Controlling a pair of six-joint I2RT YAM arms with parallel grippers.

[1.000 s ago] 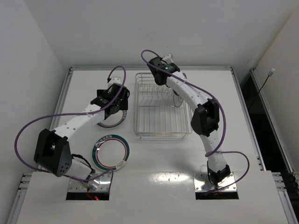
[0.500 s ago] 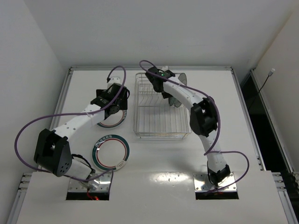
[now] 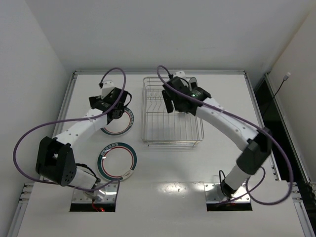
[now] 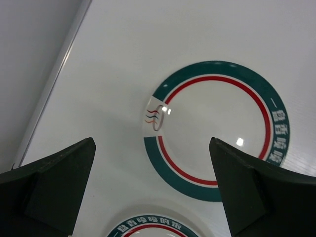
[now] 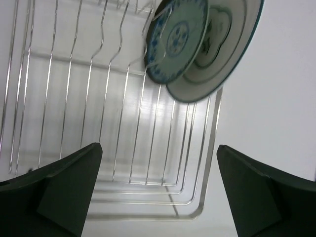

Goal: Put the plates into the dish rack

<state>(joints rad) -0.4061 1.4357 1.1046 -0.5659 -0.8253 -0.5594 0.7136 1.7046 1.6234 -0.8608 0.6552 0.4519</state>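
White table (image 3: 173, 173), white walls around. At far left we saw left gripper (image 4: 152, 143) spread wide, holding nothing, hovering over ringed plate (image 4: 217, 131) lying flat on table. Near it, closer to arm bases, lay second ringed plate (image 3: 117, 161), also flat. Right of these, dish rack (image 3: 170, 141) sat mid-table. Over rack we noted right gripper (image 5: 159, 147), jaws wide apart, empty. At rack's far right corner stood small teal patterned plate (image 5: 177, 37) and, behind it, larger dark-rimmed plate (image 5: 224, 54), both on edge, tilted. We could not tell whether the larger sat fully inside.
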